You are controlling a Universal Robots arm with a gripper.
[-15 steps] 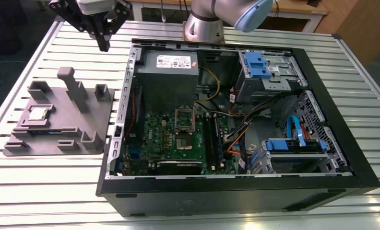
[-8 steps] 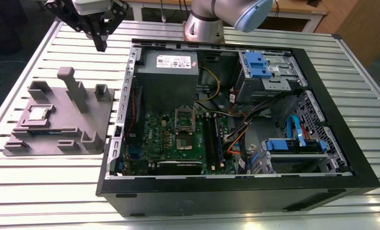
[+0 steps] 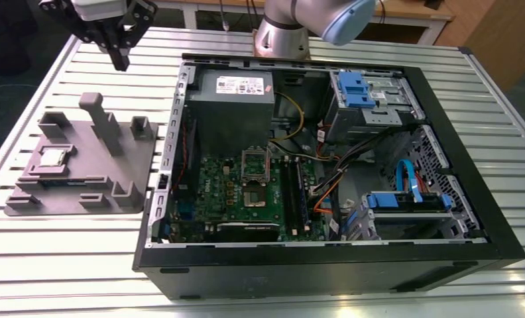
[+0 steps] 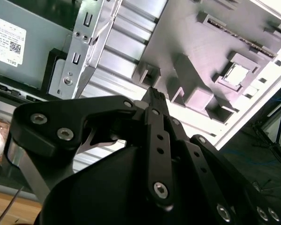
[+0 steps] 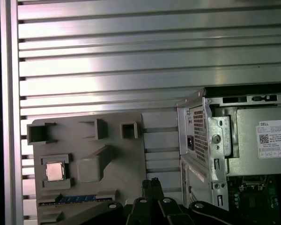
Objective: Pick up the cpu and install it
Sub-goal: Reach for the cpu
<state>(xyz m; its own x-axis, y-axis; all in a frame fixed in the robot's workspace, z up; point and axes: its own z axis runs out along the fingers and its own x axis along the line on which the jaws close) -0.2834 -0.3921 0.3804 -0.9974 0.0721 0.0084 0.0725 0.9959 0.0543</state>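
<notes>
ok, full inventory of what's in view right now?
slatted metal table: one, silver, under everything
moulded plastic fixture tray: one, grey, exterior view's left
small flat square cpu: one, silvery-grey, in that tray
open desktop computer case: one, black, centre
flat circuit motherboard: one, green, inside case
rectangular metal socket frame: one, silver, on motherboard
plastic drive caddies: two, blue, inside case
robot arm: one, grey, behind case
tool: one, black, shut, empty, above table
</notes>
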